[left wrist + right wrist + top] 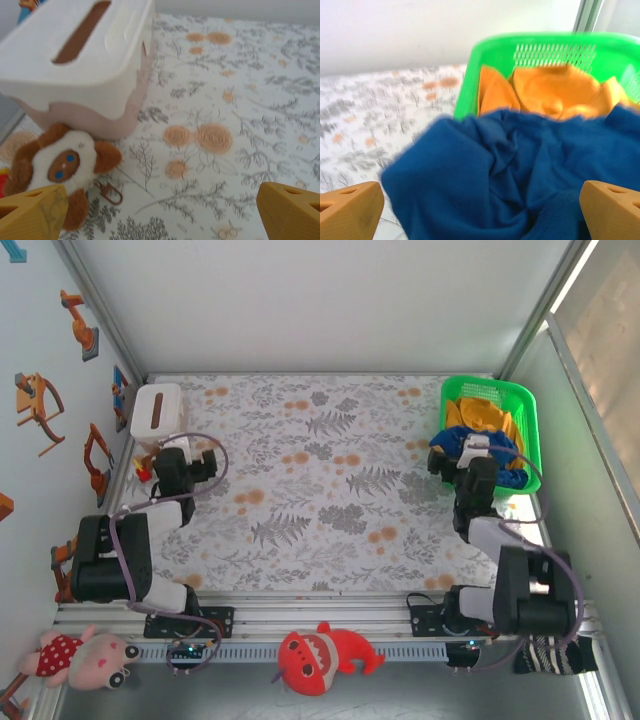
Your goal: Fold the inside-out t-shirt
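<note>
Blue t-shirt (pixel 485 170), soft and floppy, bunched just ahead of the right jaws, spilling from the green basket (pixel 535 39); right and left jaws both released, empty. Pinch a thick fold, I'd say.

Left arm: elbow bent at eight o'clock, left pincer (pixel 185 450) pointing to twelve, jaws wide apart. Right arm: stretched toward two o'clock, right pincer (pixel 472 448) jaws wide apart.

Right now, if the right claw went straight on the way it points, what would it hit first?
Most likely the blue t-shirt, bunched directly ahead of the open right gripper at the green basket's near edge. The orange garment lies farther back. The exact gap is hard to judge.
</note>
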`<state>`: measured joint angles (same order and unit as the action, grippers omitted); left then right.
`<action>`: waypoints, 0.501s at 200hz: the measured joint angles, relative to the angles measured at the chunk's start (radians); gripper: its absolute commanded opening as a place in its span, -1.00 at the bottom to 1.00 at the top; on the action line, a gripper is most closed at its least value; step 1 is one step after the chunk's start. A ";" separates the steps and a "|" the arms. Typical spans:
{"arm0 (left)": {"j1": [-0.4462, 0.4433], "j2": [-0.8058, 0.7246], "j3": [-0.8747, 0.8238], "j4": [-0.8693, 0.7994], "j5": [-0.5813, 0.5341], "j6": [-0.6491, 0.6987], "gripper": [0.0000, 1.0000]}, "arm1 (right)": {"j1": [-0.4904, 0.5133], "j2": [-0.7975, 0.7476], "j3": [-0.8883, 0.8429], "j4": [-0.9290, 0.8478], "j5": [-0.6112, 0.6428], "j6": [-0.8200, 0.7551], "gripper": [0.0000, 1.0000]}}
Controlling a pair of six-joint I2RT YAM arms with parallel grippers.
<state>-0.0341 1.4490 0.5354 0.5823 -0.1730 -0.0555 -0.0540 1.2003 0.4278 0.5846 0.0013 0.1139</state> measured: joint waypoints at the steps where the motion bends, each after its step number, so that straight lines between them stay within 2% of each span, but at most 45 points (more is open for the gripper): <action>1: 0.000 -0.005 0.004 -0.005 -0.002 -0.001 0.93 | 0.000 -0.013 0.006 -0.014 0.000 0.003 0.99; 18: 0.000 -0.056 0.053 -0.092 -0.034 -0.023 0.93 | 0.000 -0.110 0.150 -0.236 0.022 0.087 0.99; 36: 0.000 -0.095 0.143 -0.248 -0.059 -0.074 0.93 | 0.000 -0.107 0.383 -0.467 0.068 0.201 0.99; 73: -0.006 -0.137 0.404 -0.620 0.003 -0.220 0.93 | -0.003 0.079 0.844 -0.876 0.071 0.282 0.87; 100: -0.043 -0.209 0.467 -0.790 0.113 -0.312 0.93 | -0.005 0.200 0.936 -1.119 0.109 0.336 0.87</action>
<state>-0.0772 1.2404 1.0023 -0.2077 -0.0597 -0.3679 -0.0586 1.3998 1.3636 -0.5343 0.1108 0.4496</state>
